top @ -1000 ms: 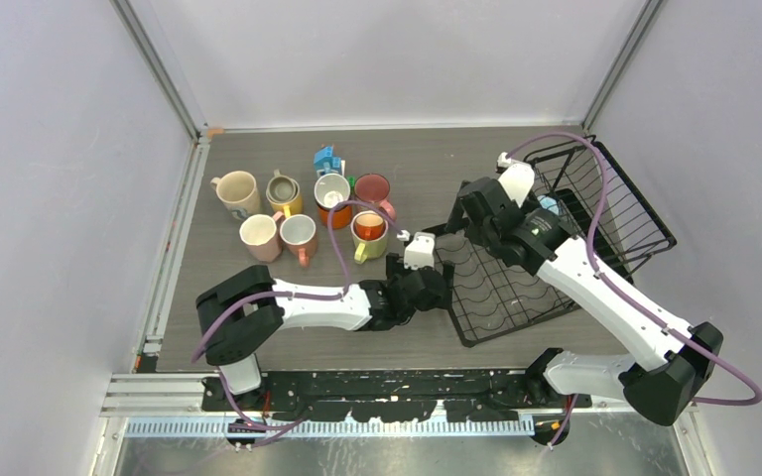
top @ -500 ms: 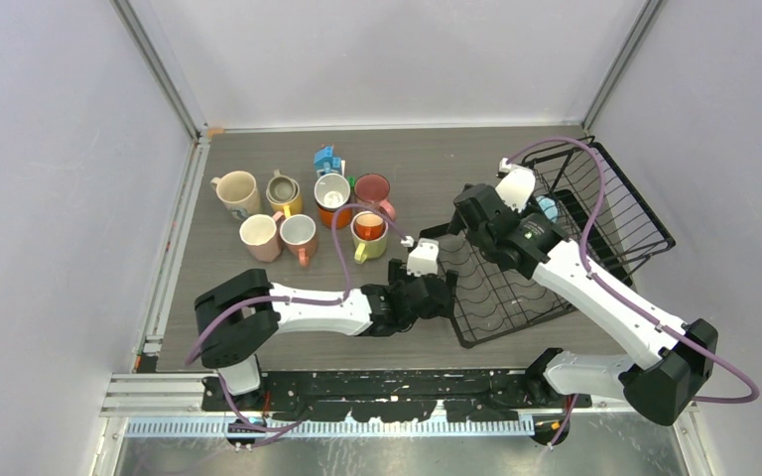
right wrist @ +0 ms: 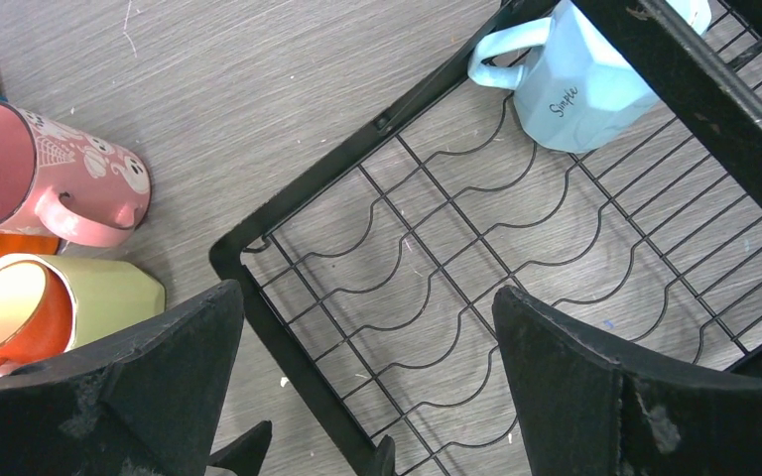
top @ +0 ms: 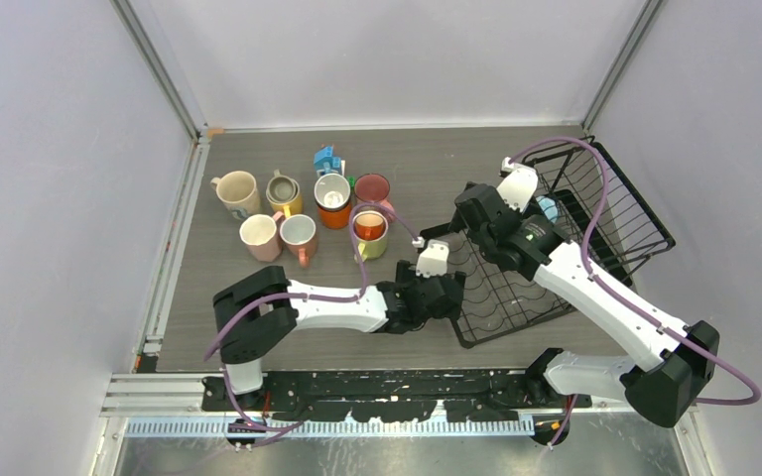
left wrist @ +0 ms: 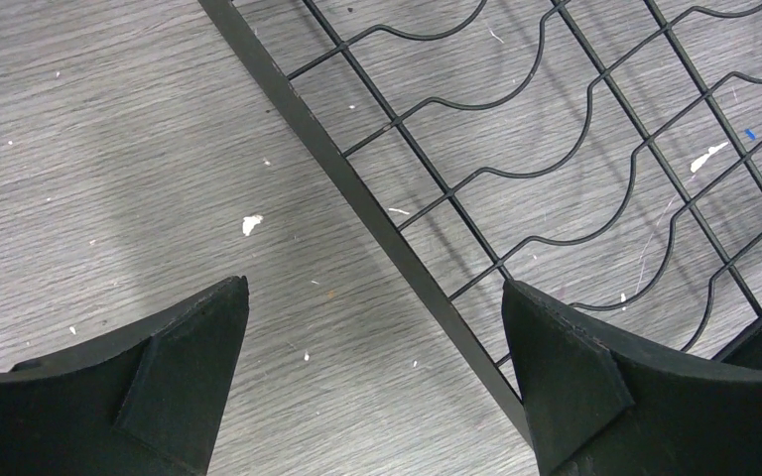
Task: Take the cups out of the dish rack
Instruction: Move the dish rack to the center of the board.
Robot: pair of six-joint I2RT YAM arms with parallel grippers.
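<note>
One light-blue mug (right wrist: pixel 575 84), faceted and lettered "Simple", sits in the dish rack (right wrist: pixel 228 260), at the far end near the raised basket side. A black bar crosses in front of it, so whether it stands or lies tilted cannot be told. The wavy wire slots of the rack's base show bare in both wrist views. From above, the same light-blue mug (top: pixel 548 208) peeks out beside the right arm, and the arm may hide part of the dish rack (top: pixel 645 213).

The right gripper (right wrist: pixel 369 291) hovers over the rack's far-left corner with its jaws spread wide and nothing between them. The left gripper (left wrist: pixel 374 288) hangs over the rack's left edge bar, one finger above the table (left wrist: pixel 109 149) and the other above the wire grid, also wide open and empty.

Outward to the left, ten mugs (top: pixel 299 234) stand grouped on the table, among them a pink mug (right wrist: pixel 60 178) and a lime mug (right wrist: pixel 109 297) with an orange inside. A small toy house (top: pixel 327 159) stands just behind them.

The unloading looks nearly done. One mug is visibly left to lift out.
</note>
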